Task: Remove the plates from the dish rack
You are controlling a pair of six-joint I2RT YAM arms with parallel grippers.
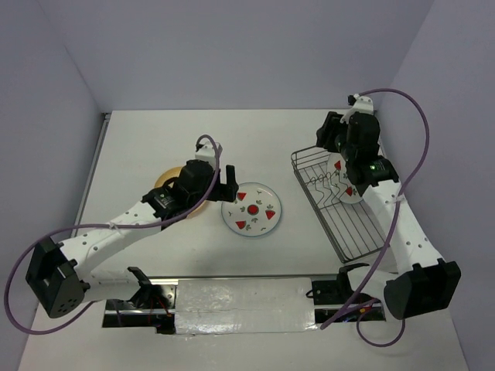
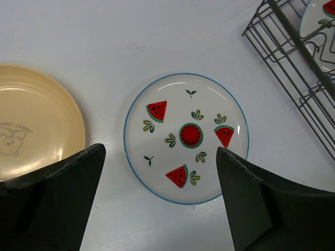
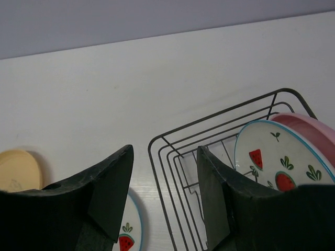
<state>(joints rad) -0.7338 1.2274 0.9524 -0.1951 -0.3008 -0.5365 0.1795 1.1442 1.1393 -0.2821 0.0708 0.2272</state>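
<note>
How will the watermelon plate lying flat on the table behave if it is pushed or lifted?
The watermelon plate looks rigid and glossy, so it would probably slide on the smooth table rather than tip. Lying flat, its low rim likely offers little to grip. It may be ceramic, so perhaps breakable if dropped.

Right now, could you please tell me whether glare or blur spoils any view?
Top view: even light, soft shadows. Left wrist: the watermelon plate on the table is sharp, one small glint near its rim. Right wrist: the dish rack reads clearly.
</note>
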